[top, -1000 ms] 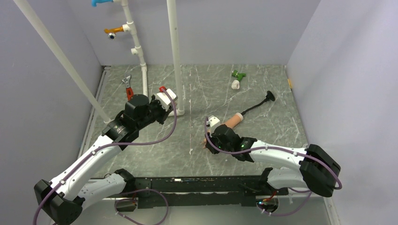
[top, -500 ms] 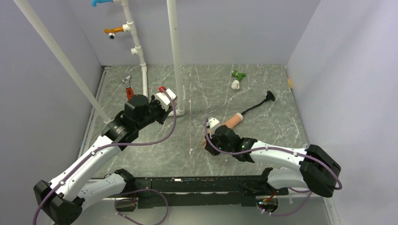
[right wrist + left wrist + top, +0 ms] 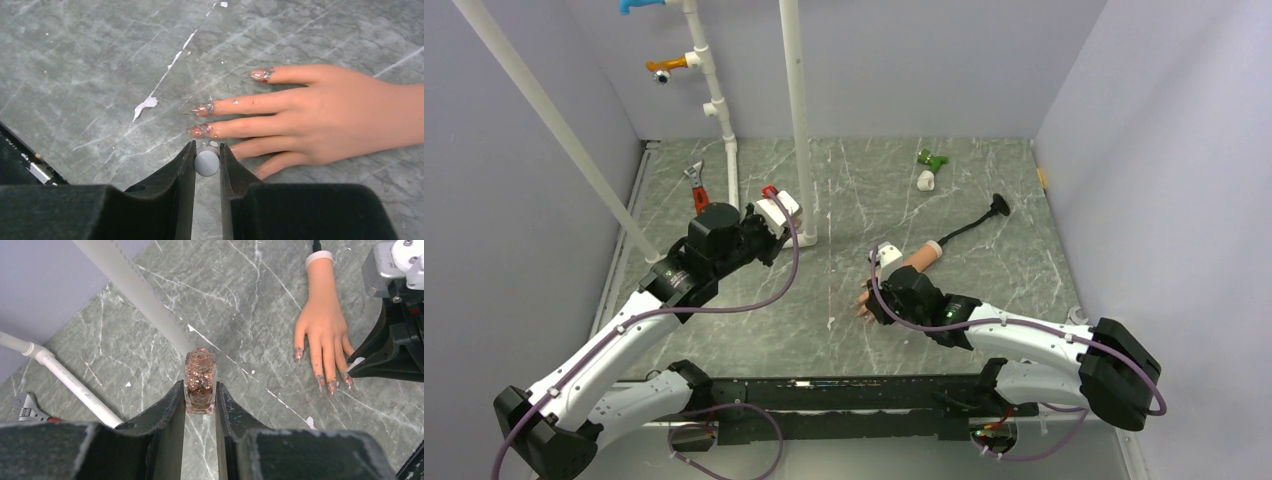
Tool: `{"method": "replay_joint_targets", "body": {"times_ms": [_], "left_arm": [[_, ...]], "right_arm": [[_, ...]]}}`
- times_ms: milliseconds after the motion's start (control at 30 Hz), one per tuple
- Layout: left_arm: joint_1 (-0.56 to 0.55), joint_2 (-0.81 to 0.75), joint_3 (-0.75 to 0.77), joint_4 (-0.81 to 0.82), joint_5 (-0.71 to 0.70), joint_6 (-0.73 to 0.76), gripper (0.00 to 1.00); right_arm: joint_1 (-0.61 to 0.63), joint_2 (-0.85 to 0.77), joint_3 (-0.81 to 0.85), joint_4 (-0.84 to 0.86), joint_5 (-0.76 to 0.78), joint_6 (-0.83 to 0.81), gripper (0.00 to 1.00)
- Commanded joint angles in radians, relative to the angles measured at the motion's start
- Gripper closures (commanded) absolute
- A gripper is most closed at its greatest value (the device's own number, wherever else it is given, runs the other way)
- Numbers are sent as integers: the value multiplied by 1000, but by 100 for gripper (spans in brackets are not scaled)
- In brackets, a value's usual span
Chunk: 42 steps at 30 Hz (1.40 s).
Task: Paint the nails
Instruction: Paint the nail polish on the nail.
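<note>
right end effector (image 3: pixel 206 150) — clamped on brush cap (image 3: pixel 207 162), shifted right | left end effector (image 3: pixel 199 389) — grips bottle (image 3: pixel 200 377)

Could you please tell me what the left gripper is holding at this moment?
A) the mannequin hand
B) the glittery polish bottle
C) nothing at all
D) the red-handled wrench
B: in the left wrist view the left gripper is shut on the glittery polish bottle, whose threaded neck is bare.
</note>
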Motion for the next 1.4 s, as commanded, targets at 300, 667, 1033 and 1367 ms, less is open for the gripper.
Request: {"method": "replay_joint_targets", "body": {"times_ms": [300, 667, 1033, 1367], "left_arm": [[-12, -32, 36, 28, -21, 16, 100], [-14, -38, 33, 29, -23, 19, 100], [-14, -36, 32, 28, -27, 21, 100], [-14, -32, 32, 29, -31, 22, 100]], "right_arm": [[1, 33, 6, 5, 30, 31, 100], [0, 42, -9, 36, -21, 45, 100], [5, 66, -31, 59, -48, 56, 100], [10, 44, -26, 67, -58, 48, 100]]}}
